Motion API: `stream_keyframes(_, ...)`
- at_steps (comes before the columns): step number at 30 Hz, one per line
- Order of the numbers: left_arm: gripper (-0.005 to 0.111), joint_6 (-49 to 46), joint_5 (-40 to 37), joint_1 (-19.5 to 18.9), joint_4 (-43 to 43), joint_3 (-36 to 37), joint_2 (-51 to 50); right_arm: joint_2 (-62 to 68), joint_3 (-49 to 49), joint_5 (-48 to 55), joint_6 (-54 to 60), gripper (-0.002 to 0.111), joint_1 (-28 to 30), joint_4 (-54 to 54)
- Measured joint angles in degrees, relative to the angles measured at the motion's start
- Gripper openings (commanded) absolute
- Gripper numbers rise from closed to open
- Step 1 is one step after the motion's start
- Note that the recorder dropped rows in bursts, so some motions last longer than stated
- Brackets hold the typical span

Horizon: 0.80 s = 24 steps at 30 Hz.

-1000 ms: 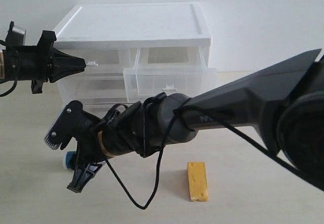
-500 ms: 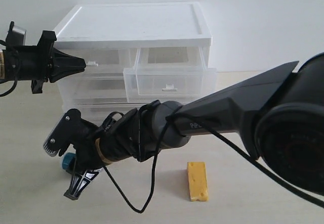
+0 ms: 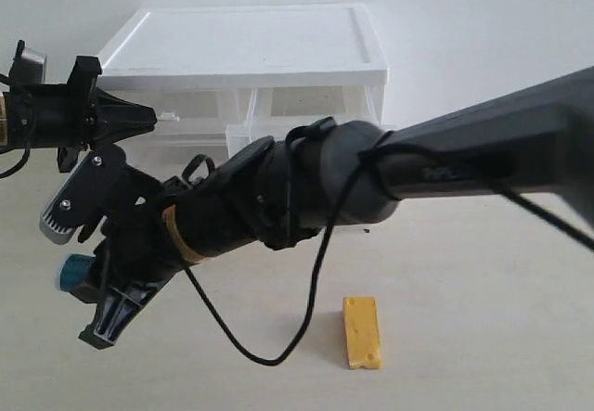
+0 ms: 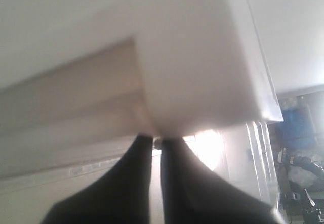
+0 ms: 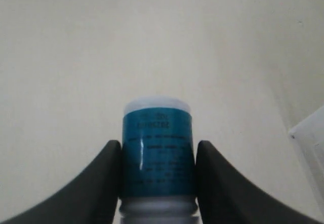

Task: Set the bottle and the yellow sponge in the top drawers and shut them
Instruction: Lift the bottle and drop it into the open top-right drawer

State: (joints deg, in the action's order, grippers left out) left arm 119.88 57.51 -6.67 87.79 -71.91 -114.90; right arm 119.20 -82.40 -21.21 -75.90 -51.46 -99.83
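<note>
The bottle, white with a teal label, is off the table, with my right gripper shut on it at the front left. In the right wrist view the bottle sits tight between the fingers of the right gripper. The yellow sponge lies on the table at the front. My left gripper is shut beside the handle tab of the left top drawer, which is closed. The right top drawer is pulled out, mostly hidden behind the right arm. The left gripper shows its tips pinched under the cabinet top.
The white-topped cabinet stands at the back against the wall. The right arm stretches across its front from the right. A black cable hangs from that arm down to the table beside the sponge.
My right gripper has risen and shifted left with the bottle, lifting it off the table. The left gripper has stayed at the handle tab. The sponge has not moved.
</note>
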Motion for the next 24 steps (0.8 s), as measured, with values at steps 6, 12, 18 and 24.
stream_keyframes(6, 0.004, 0.0, 1.1, -1.8, 0.3, 0.0, -0.4, -11.0, 7.8, 1.6, 2.4, 0.000, 0.0, -0.3)
stream_keyframes(12, 0.004, 0.0, 1.1, -1.8, 0.4, 0.0, -0.4, -21.3, 8.5, 6.6, 2.9, 0.000, 1.8, -0.3)
stream_keyframes(18, 0.004, 0.0, 1.2, -1.8, 0.4, 0.0, -0.4, -25.0, 8.5, 9.3, -2.3, 0.000, 10.0, -0.3)
stream_keyframes(24, 0.004, 0.0, 1.2, -1.8, 0.4, 0.0, -0.4, -24.4, 9.0, 0.4, -6.9, 0.000, 19.9, -0.2)
